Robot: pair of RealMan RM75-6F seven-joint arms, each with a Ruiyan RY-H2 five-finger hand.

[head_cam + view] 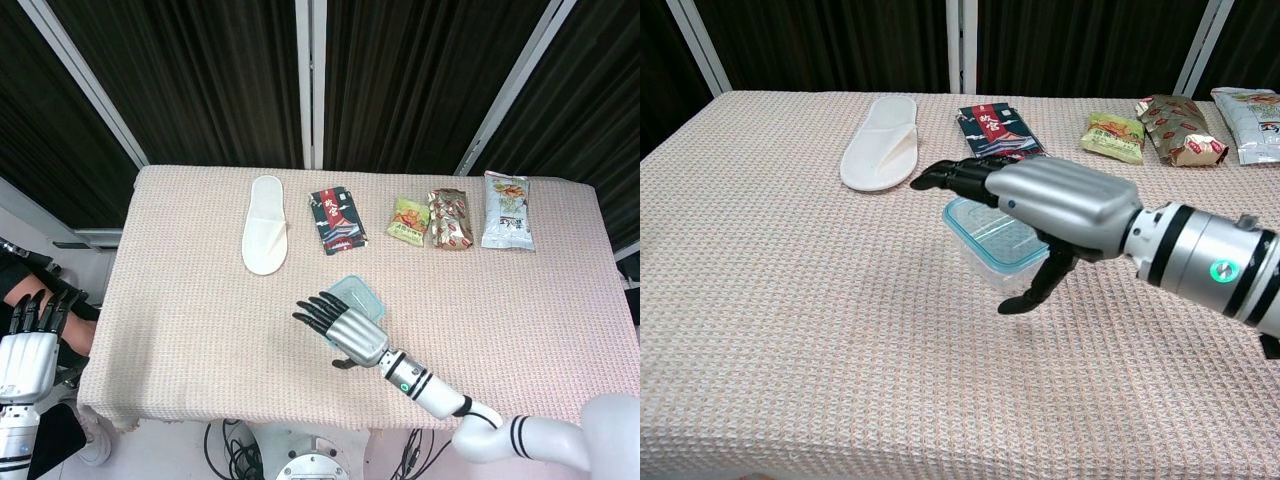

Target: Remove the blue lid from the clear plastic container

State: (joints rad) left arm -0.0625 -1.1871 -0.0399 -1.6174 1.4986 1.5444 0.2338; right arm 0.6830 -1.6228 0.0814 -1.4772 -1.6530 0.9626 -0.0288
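The clear plastic container (pixel 357 297) (pixel 992 243) with its blue lid (pixel 988 230) on top sits on the cloth near the table's middle front. My right hand (pixel 340 325) (pixel 1052 205) lies over its near right side, fingers stretched out flat towards the left and the thumb (pixel 1036 288) hanging down in front of the box. The palm hides much of the lid, and I cannot tell whether it touches the box. My left hand (pixel 28 345) hangs off the table's left edge, fingers apart, holding nothing.
A white slipper (pixel 264 237) (pixel 878 155) lies at the back left. Along the back sit a dark snack packet (pixel 337 220) (pixel 1000 135), a green one (pixel 409 221) (pixel 1113 137), a brown one (pixel 451 220) (pixel 1180 130) and a white bag (pixel 507 212) (pixel 1250 118).
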